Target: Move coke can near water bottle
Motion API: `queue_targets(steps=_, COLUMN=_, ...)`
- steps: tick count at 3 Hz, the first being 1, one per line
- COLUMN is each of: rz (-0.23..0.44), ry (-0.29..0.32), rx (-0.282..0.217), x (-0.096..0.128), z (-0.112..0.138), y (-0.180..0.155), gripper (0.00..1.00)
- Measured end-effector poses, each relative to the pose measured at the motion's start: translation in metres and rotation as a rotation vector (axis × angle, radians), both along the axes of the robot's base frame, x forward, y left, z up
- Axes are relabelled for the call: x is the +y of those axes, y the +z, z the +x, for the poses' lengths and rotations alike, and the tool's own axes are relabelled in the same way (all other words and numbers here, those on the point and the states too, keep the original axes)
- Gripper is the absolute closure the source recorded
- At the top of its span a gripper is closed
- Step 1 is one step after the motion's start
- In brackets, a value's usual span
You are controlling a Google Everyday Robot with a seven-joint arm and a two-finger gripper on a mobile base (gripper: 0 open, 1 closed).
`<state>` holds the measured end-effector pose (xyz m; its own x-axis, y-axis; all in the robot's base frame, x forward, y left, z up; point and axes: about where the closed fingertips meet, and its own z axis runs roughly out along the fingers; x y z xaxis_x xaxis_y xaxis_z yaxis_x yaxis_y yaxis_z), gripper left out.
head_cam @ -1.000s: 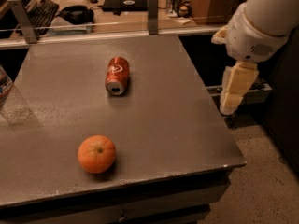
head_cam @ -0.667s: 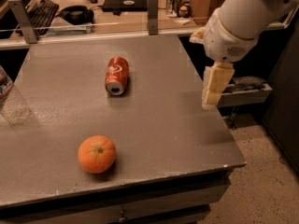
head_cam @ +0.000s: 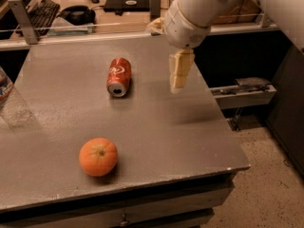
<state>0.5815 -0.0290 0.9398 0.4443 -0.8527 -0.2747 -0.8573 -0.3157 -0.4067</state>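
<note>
The red coke can lies on its side on the grey table, in the far middle part, with its silver end facing the front. The water bottle is clear plastic with a red-and-blue label, cut off by the left edge of the view. My gripper hangs from the white arm above the table's right part. It is to the right of the can, about a can's length away, and touches nothing.
An orange sits on the table near the front left. The table's right edge drops to the floor just right of the gripper. A desk with a keyboard and a rail stands behind the table.
My arm and gripper have moved left, from beyond the table's right edge to above the table, closer to the can. The can, orange and bottle have not moved.
</note>
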Motion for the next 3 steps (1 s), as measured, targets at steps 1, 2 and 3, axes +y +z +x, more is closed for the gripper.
queue_targets(steps=1, rz=0.004, ry=0.007, rx=-0.007, x=0.003, z=0.002, y=0.003, gripper=0.0)
queue_targets(steps=2, rz=-0.01, ry=0.075, rx=-0.034, x=0.014, z=0.015, y=0.011, gripper=0.0)
queue_targets(steps=3, rz=-0.065, ry=0.201, rx=-0.103, x=0.042, z=0.044, y=0.015, gripper=0.0)
